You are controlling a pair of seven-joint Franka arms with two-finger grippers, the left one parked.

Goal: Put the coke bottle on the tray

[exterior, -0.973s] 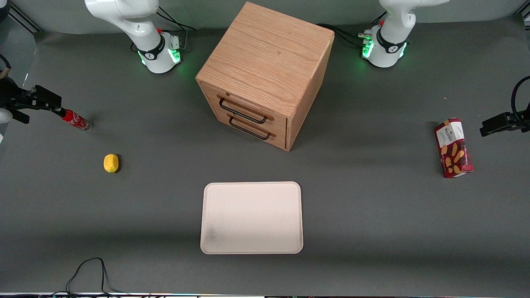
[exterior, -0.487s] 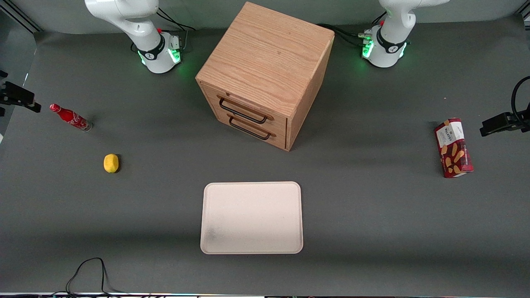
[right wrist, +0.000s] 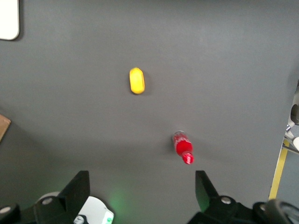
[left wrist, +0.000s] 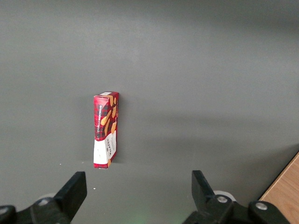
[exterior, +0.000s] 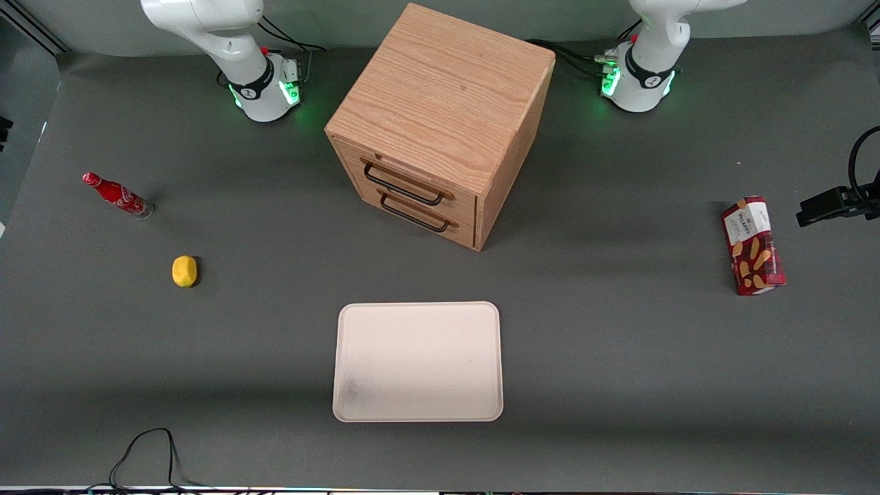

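The coke bottle (exterior: 117, 195) is a slim red bottle with white script, standing free on the grey table toward the working arm's end. It also shows from above in the right wrist view as the coke bottle (right wrist: 182, 147), its red cap nearest the camera. My right gripper (right wrist: 141, 186) hangs high above the table, open, with nothing between its fingers (right wrist: 79, 186). The bottle lies outside the gap, far below the fingertips. The cream-white tray (exterior: 418, 361) lies flat near the front edge of the table, and a corner of the tray (right wrist: 8, 18) shows in the right wrist view.
A yellow lemon (exterior: 184, 271) lies between bottle and tray, nearer the bottle. A wooden two-drawer cabinet (exterior: 440, 124) stands mid-table. A red snack box (exterior: 753, 245) lies toward the parked arm's end. A black cable (exterior: 148, 447) loops at the front edge.
A second ago my gripper hid the bottle's neck from the front camera. It has since drawn away, nearly out of the front view. The bottle has stayed in place.
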